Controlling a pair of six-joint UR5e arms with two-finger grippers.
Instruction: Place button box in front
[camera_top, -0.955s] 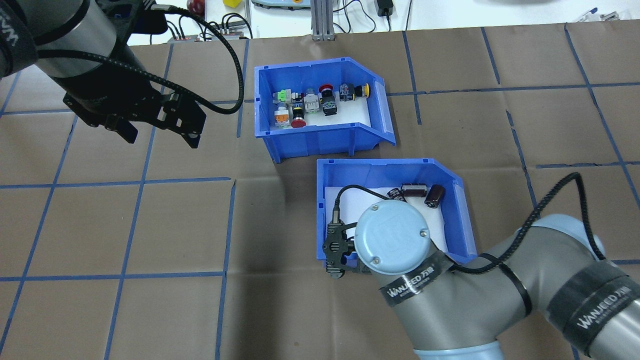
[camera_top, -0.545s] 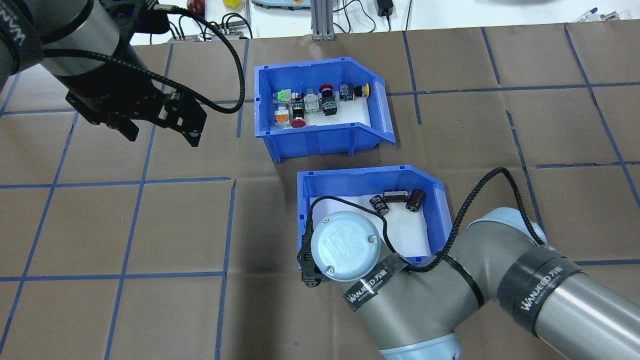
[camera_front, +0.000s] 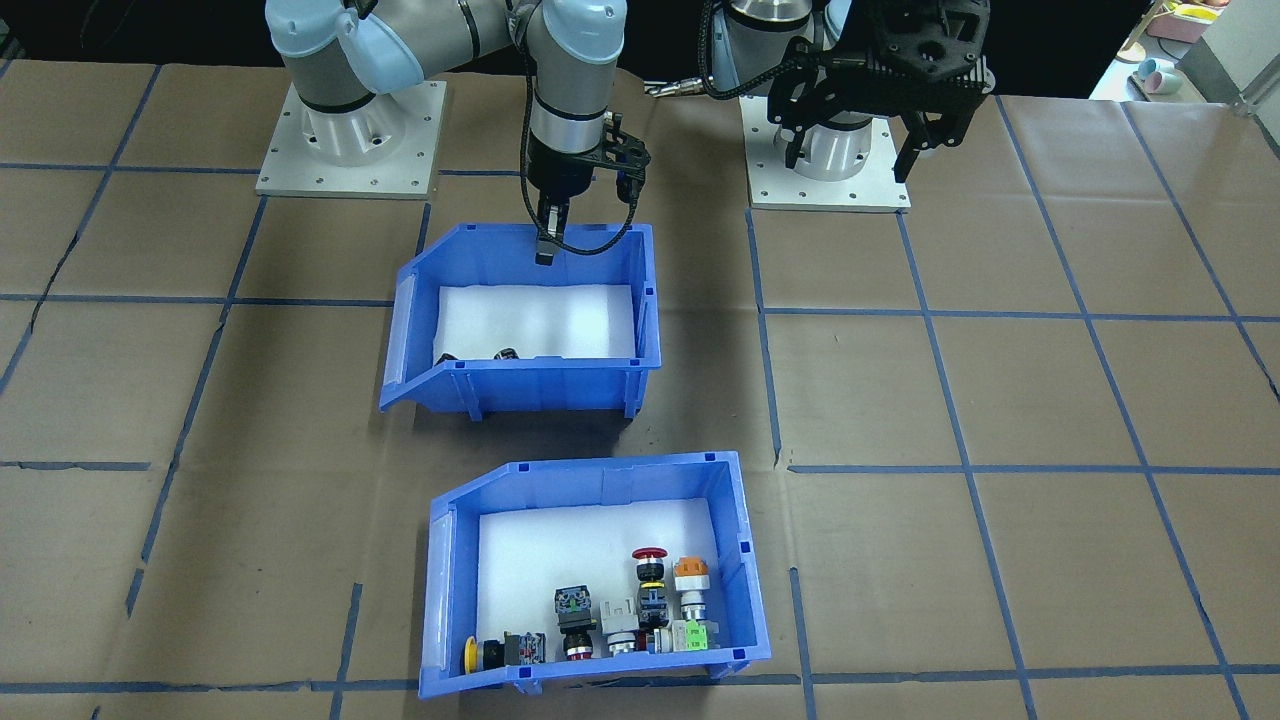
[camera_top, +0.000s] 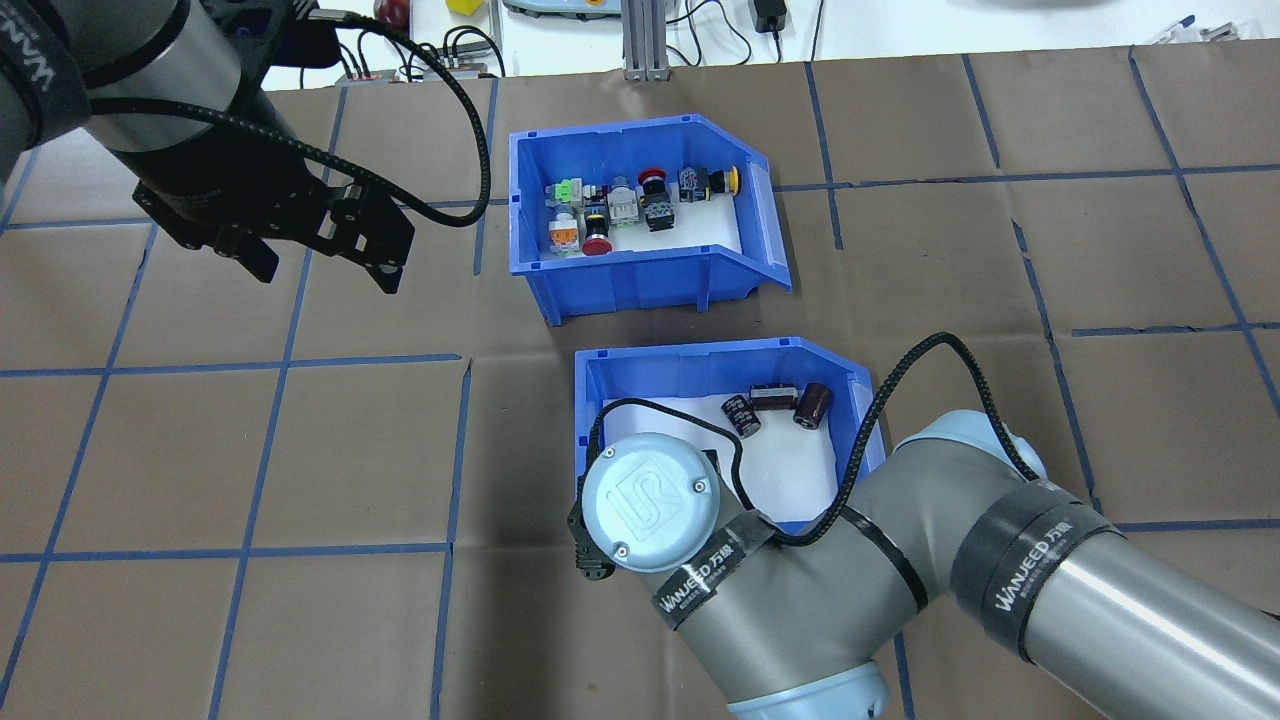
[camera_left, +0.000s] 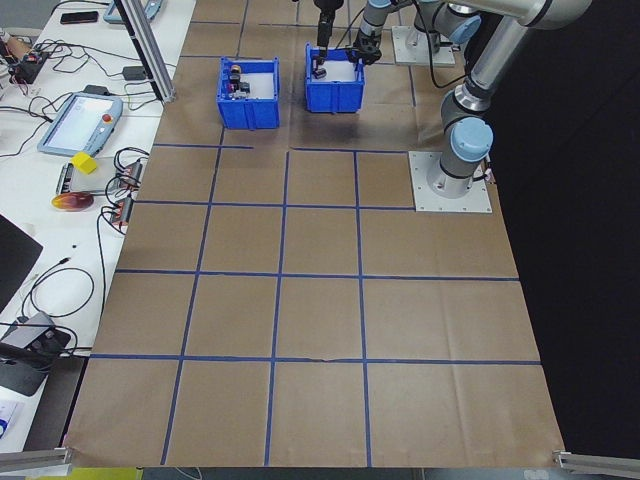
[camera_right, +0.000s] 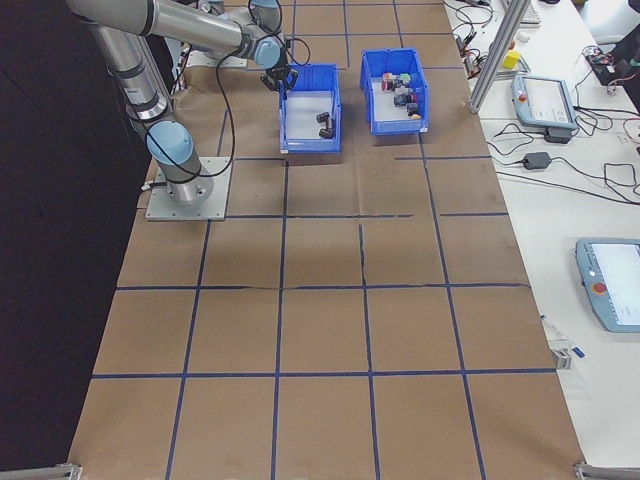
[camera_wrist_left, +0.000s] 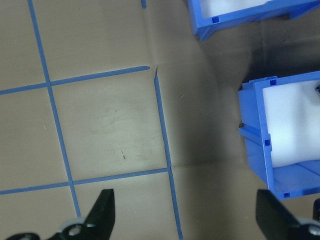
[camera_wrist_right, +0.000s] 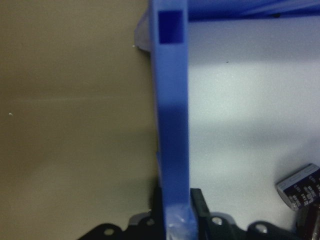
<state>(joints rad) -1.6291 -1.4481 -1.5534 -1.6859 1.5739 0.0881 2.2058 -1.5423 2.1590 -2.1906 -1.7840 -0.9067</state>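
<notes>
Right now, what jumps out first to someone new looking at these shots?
Two blue bins mid-table. The button box, with colourful switches on white foam, sits on the far side from the robot. The nearer capacitor bin holds dark cylinders, and the right claw is clamped on its wall. The left claw hangs open over bare table, off to the left.

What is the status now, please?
Right gripper shut on capacitor bin wall. Left gripper open, idle. Button box untouched, far side.
</notes>
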